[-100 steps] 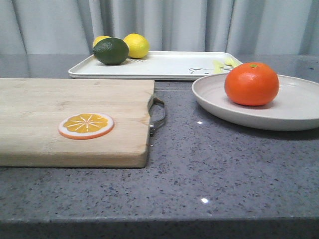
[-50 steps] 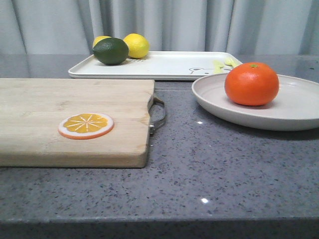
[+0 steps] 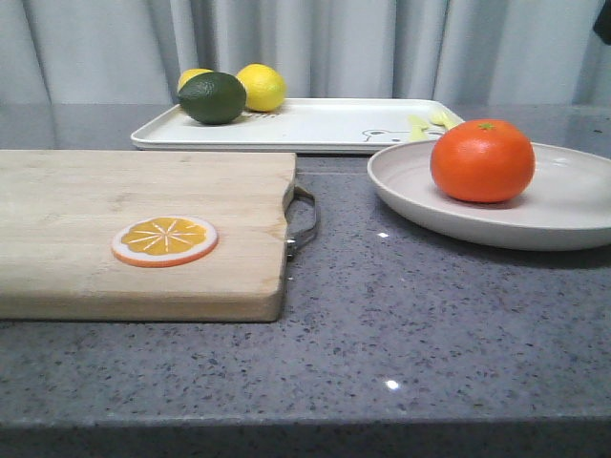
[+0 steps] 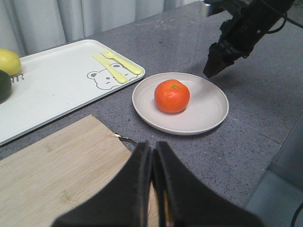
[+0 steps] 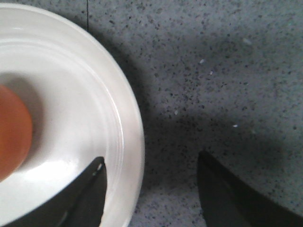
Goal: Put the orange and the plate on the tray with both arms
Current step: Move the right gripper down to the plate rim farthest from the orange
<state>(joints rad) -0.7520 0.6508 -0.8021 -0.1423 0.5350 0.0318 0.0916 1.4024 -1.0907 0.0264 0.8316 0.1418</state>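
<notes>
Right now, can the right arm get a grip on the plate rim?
Probably yes. The right end effector is open, straddling the plate rim, with nothing between; the orange sits further in.

grey speckled countertop [image 3: 401, 324] | on it: cutting board [image 3: 115, 210] | tray [image 3: 315, 124] | plate [image 3: 563, 215]

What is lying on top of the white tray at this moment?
On the tray lie a yellow fork and knife beside the printed bear, plus a lime and two lemons. The lime partly hides one lemon.
</notes>
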